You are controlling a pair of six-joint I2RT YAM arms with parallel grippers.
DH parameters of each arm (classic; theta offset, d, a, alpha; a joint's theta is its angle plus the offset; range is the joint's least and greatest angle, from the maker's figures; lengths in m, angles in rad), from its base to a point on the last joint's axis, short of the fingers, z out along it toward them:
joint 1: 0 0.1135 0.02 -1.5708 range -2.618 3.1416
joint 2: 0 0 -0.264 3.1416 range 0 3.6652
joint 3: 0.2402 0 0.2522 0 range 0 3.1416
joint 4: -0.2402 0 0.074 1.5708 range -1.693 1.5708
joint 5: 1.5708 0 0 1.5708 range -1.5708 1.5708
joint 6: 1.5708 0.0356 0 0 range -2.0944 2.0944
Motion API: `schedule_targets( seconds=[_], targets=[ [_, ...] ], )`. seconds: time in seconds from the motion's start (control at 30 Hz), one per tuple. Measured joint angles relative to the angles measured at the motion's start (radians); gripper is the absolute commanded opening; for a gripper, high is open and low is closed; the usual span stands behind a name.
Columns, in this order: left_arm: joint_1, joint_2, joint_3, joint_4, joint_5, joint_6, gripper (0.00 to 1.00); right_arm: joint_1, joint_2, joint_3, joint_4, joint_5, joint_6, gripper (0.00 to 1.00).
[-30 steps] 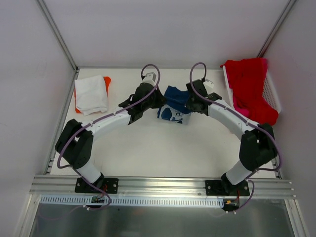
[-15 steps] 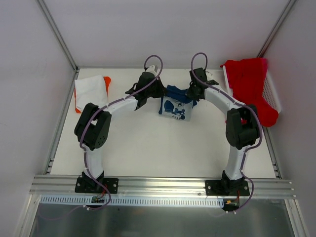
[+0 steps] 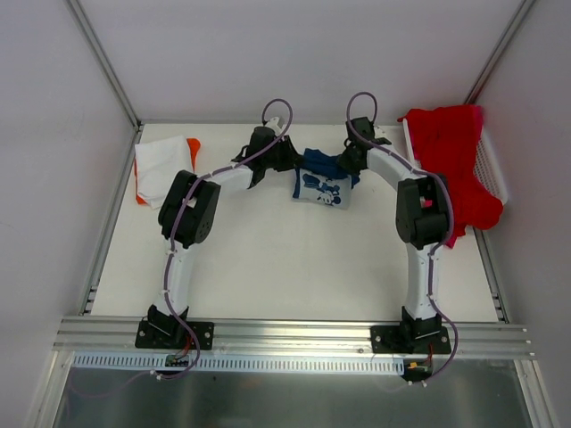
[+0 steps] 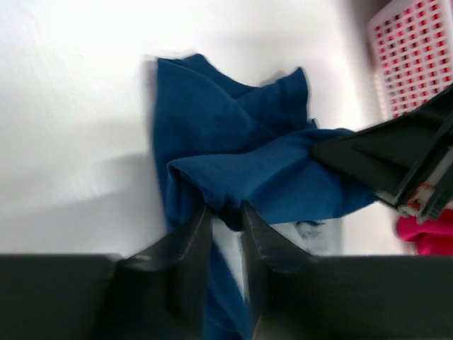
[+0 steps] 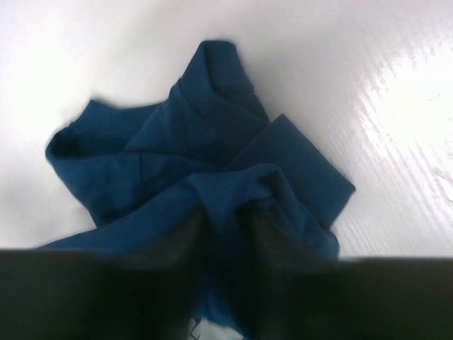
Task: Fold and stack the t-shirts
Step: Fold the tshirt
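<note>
Jaws opening on the white-printed navy blue cloth t-shirt (image 3: 323, 185), left gripper (image 4: 225, 212) and right gripper (image 5: 226, 212) are reaching farther up-frame, apparently spreading it flat.

A white table (image 3: 268, 259) is enclosed on three sides by plain pale walls (image 3: 294, 53). Two slanted metal posts (image 3: 103, 59) are seen at the back corners, and a ribbed aluminium rail (image 3: 294, 334) is fixed along the near edge. Bright glare is cast on the tabletop.

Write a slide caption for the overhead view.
The left gripper and right gripper release the navy t-shirt; white t-shirt at left, red t-shirt over the basket.
</note>
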Motion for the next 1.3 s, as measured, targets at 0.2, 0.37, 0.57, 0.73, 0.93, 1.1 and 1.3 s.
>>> schedule_targets(
  seconds=[0.2,0.37,0.57,0.73,0.93,1.1,1.3],
  targets=[
    [0.041,0.081,0.058,0.043,0.030,0.001,0.99,-0.026,0.070,0.063,0.007,0.056,0.007,1.00],
    [0.087,0.111,0.127,0.063,0.056,-0.001,0.99,-0.030,0.069,0.118,0.010,0.159,-0.024,1.00],
    [0.137,0.059,0.191,0.063,0.063,-0.001,0.99,-0.010,-0.073,0.084,0.042,0.317,-0.133,1.00],
    [0.140,-0.139,0.105,0.056,0.066,-0.018,0.99,0.061,-0.346,0.004,0.114,0.412,-0.239,0.94],
    [0.099,-0.506,-0.201,0.085,0.051,-0.050,0.99,0.135,-0.596,-0.136,0.218,0.238,-0.230,0.01],
    [0.053,-0.729,-0.475,0.116,0.038,-0.065,0.99,0.154,-0.510,-0.225,0.277,0.063,-0.185,0.00],
    [0.051,-0.869,-0.698,0.061,-0.001,-0.065,0.99,0.142,-0.222,-0.232,0.341,-0.161,-0.126,0.01]
  ],
)
